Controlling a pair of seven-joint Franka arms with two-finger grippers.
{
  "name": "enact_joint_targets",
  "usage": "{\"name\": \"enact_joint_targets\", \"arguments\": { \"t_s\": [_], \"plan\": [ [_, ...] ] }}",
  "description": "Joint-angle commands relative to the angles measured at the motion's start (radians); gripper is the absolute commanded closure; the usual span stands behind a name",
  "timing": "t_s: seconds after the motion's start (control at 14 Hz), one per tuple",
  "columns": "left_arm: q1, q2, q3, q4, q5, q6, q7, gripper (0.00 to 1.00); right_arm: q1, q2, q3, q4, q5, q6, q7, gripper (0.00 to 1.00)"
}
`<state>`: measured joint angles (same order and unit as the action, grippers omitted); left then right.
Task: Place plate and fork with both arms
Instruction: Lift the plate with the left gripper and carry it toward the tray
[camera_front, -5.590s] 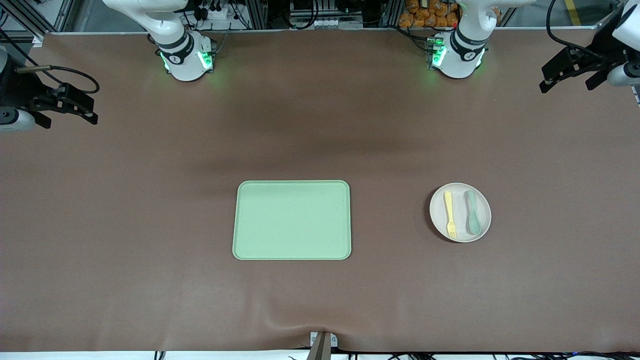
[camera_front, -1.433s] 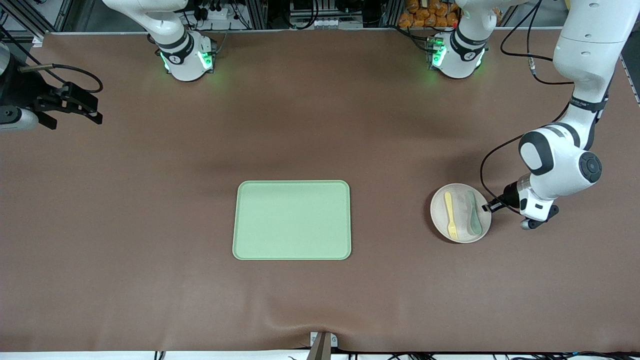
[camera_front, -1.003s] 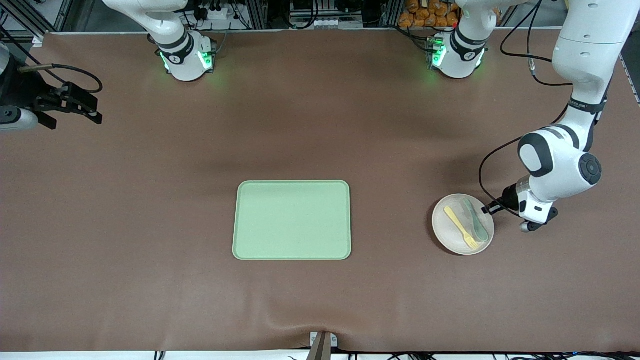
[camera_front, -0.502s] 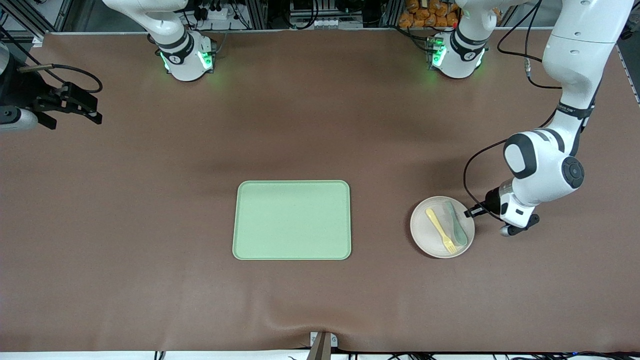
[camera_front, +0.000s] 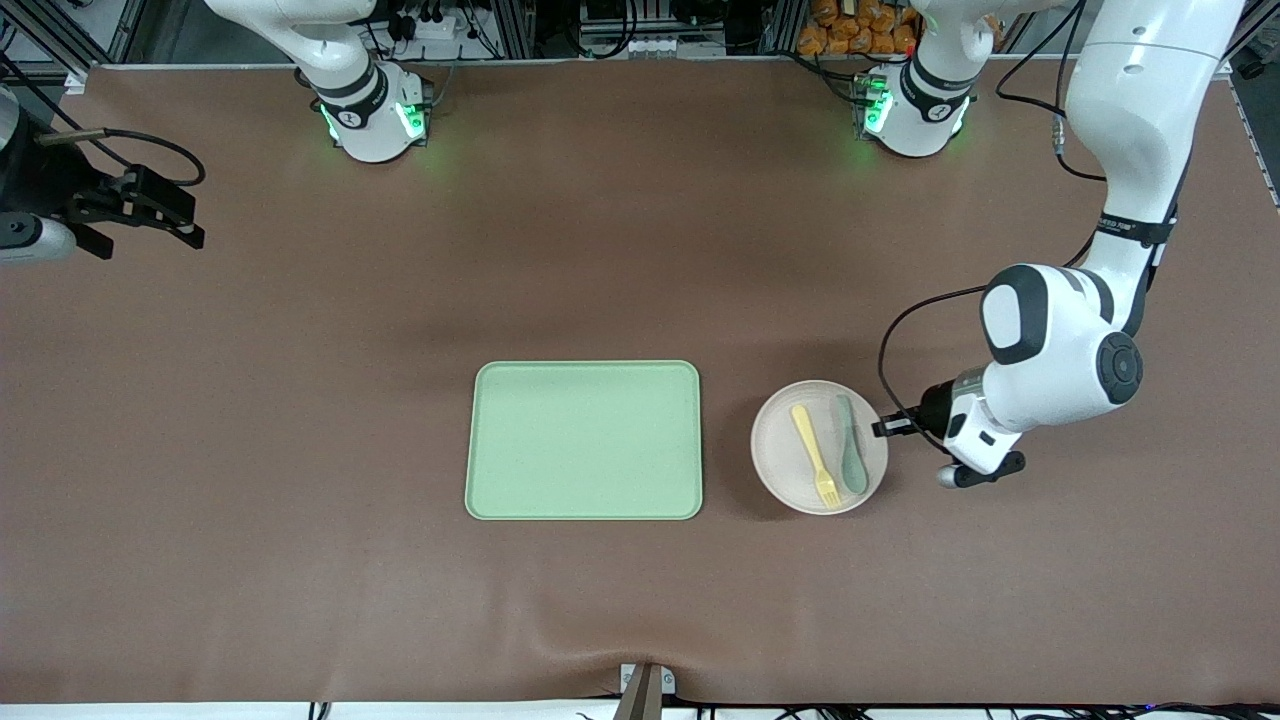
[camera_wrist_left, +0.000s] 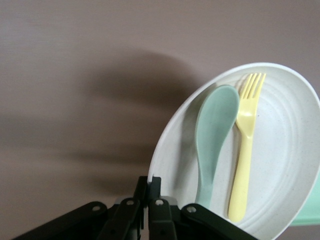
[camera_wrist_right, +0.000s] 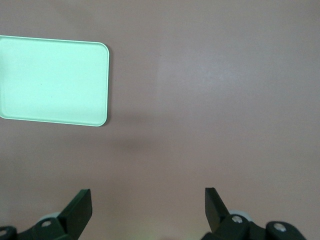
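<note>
Left wrist view: plate (camera_wrist_left: 280, 165) edge cut off

Two white jointed arms are showing rounded shells with dark grey joint caps. The left arm (camera_front: 1060, 345) is wearing a thin black band with small lettering around its forearm, and black cables are looping from its wrist up along its links. Both round bases (camera_front: 372, 118) are glowing green at their collars and carrying black rings. The left gripper (camera_front: 885, 427) and the right gripper (camera_front: 190, 232) are looking matte black, with small silver screws showing on the finger mounts (camera_wrist_left: 156, 202).
</note>
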<state>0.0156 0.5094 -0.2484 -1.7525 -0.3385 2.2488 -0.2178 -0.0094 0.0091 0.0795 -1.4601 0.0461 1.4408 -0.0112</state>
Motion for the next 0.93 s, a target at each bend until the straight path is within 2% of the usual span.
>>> {"name": "enact_joint_targets", "arguments": {
  "t_s": [0.0,0.29,0.43,0.57,0.86],
  "plan": [
    [-0.074,0.038,0.008,0.097,0.009,-0.037,-0.025,1.0,-0.015,0.006,0.006,0.012,0.015,-0.003,-0.012,0.0],
    [-0.184,0.127,0.021,0.255,0.019,-0.066,-0.107,1.0,-0.015,0.006,0.006,0.012,0.015,-0.003,-0.012,0.0],
    [-0.247,0.213,0.027,0.397,0.08,-0.124,-0.223,1.0,-0.015,0.006,0.005,0.012,0.015,-0.005,-0.012,0.0],
    [-0.285,0.289,0.027,0.505,0.096,-0.124,-0.27,1.0,-0.017,0.006,0.005,0.012,0.015,-0.005,-0.012,0.0],
    [-0.391,0.405,0.067,0.625,0.092,-0.106,-0.271,1.0,-0.018,0.006,0.005,0.012,0.015,-0.003,-0.012,0.0]
  ]
}}
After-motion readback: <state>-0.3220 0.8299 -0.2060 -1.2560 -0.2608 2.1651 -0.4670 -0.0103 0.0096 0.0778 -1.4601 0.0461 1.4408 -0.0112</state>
